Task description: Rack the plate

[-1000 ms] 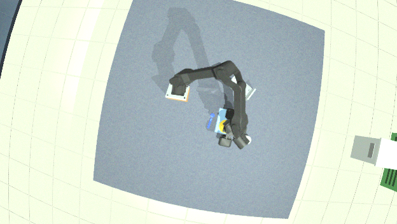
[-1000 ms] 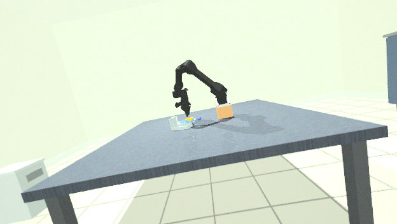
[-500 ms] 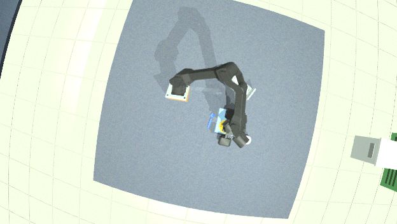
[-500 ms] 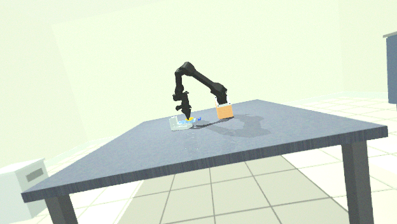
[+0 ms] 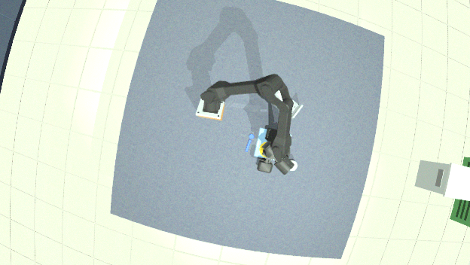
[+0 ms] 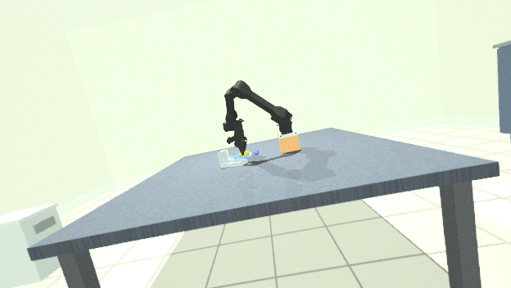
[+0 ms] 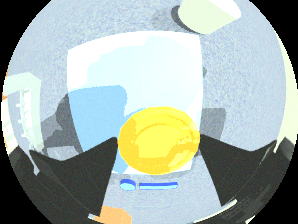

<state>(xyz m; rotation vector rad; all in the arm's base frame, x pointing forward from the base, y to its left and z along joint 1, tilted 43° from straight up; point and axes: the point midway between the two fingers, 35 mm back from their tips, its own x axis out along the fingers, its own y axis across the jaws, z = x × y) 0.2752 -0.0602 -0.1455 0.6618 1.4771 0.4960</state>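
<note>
The yellow plate (image 7: 158,141) lies flat on a pale blue mat (image 7: 136,83). In the overhead view only a sliver of the plate (image 5: 262,146) shows beside the arm. My gripper (image 7: 158,179) hangs close above the plate, open, with one dark finger on each side of it. In the side view the gripper (image 6: 242,147) points down just over the plate (image 6: 246,154). The pale dish rack (image 6: 229,159) stands next to the mat; it shows at the left edge of the wrist view (image 7: 20,112) and is partly hidden by the arm in the overhead view (image 5: 296,109).
A blue spoon (image 5: 248,143) lies along the mat's edge and also shows in the wrist view (image 7: 149,184). A white cup (image 7: 206,6) stands beyond the mat. The arm's orange base (image 6: 288,142) sits further back on the table.
</note>
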